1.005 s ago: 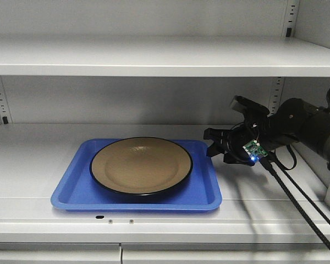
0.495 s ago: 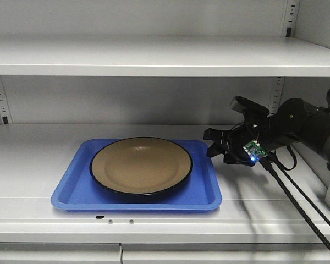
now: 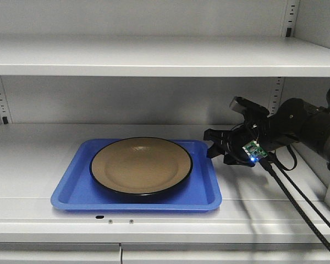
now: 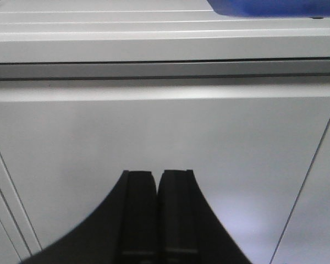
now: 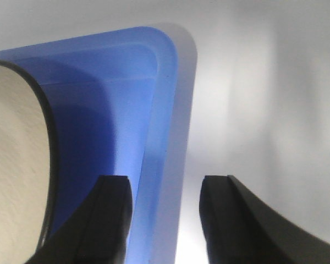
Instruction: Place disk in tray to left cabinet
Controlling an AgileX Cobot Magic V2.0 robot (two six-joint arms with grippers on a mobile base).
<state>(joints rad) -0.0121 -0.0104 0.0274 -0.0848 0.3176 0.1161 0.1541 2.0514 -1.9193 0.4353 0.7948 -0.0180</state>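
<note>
The right gripper [image 3: 216,147] hangs over the shelf [image 3: 33,159] of the cabinet [image 3: 154,55], just beside the right edge of the tray [image 3: 71,190], with its jaws apart and nothing between them. In the right wrist view the two dark fingers [image 5: 107,220] stand wide of each other, and the tray's rounded right rim [image 5: 165,110] lies below the gap; whether a finger touches the rim cannot be told. A small green board with a blue light [image 3: 252,149] sits on the right arm's wrist, and black cables [image 3: 297,203] run down from it toward the lower right.

The left gripper [image 4: 157,184] shows only in its own wrist view: its fingers are pressed together, holding nothing, and it faces a pale grey door [image 4: 165,126] below the shelf edge, with a corner of the blue tray [image 4: 269,6] at the top of that view.

The disk [image 3: 141,165] lies flat in the tray, tan face up, black rim all round, its right edge close to the tray's right rim. The tray rests on the middle shelf, near its front edge, left of centre.
</note>
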